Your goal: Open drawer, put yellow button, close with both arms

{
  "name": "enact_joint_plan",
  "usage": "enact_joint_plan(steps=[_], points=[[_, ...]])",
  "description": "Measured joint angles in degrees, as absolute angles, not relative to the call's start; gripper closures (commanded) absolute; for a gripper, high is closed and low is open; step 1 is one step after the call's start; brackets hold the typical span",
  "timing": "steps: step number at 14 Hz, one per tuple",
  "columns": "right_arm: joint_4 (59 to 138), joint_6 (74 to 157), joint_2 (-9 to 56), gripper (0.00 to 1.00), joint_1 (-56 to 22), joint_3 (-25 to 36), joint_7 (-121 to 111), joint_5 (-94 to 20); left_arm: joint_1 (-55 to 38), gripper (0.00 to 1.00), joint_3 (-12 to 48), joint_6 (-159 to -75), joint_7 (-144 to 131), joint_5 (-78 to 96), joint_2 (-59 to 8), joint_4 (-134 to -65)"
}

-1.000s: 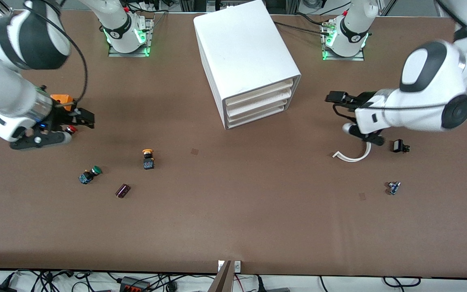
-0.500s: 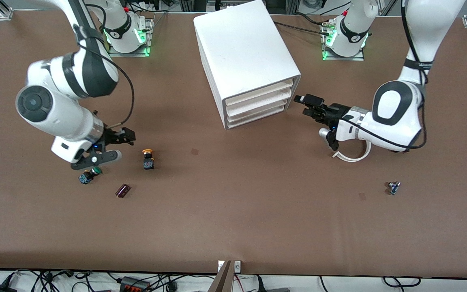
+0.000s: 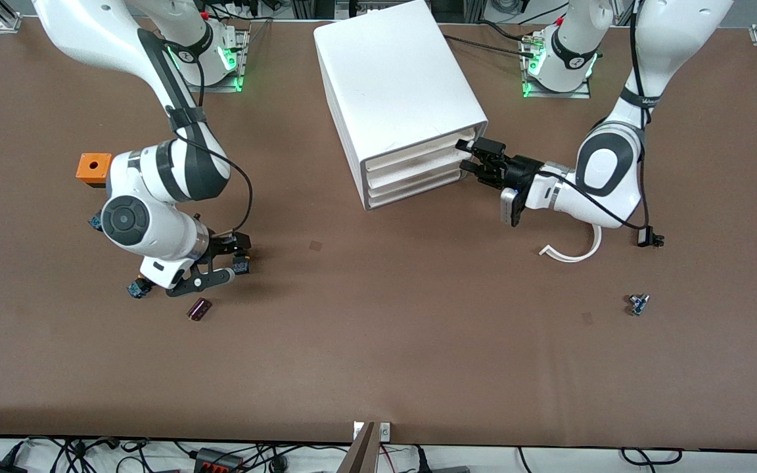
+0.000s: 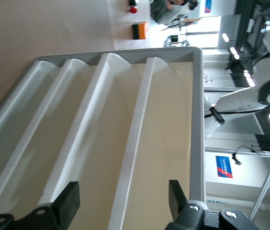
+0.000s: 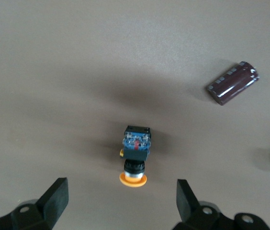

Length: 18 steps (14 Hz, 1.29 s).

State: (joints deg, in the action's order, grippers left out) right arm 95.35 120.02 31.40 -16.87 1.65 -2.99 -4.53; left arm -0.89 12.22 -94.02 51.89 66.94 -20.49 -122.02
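The left claw sits at the front of the white cabinet, level with the top drawer; its fingers stand well apart on either side of the drawer's front edge, gripping nothing that shows. The drawer is closed. The right claw hangs well above the yellow button, fingers spread wide and empty, the button lying on its side on the bench between them, untouched. A dark cylinder lies near the button, nearer the front camera. An orange block rests toward the right arm's edge of the bench. A curved white strip lies toward the left arm's end.
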Motion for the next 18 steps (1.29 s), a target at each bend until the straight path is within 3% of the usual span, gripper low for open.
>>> enact_joint_plan(steps=[2,7,14,17,18], points=[[95.34,120.83,33.67,0.0,-16.89,1.65,-2.99,-4.53,-0.91,0.64,12.49,-94.19,53.91,67.81,-20.5,-123.61],[95.31,122.48,36.83,0.0,-16.89,1.67,-2.99,-4.5,-1.11,0.97,12.61,-94.25,54.77,67.9,-20.77,-124.62],[95.29,124.37,39.79,0.02,-16.89,1.67,-2.98,-4.51,-0.65,0.98,11.94,-93.95,56.7,68.3,-23.63,-120.01],[95.29,124.46,40.37,0.14,-16.9,1.68,-2.67,-4.51,1.18,0.98,11.78,-93.2,56.81,66.21,-28.35,-113.22],[95.29,124.46,40.51,0.25,-16.89,1.68,-2.62,-4.51,1.88,0.98,11.77,-92.94,56.78,65.59,-29.68,-111.01]])
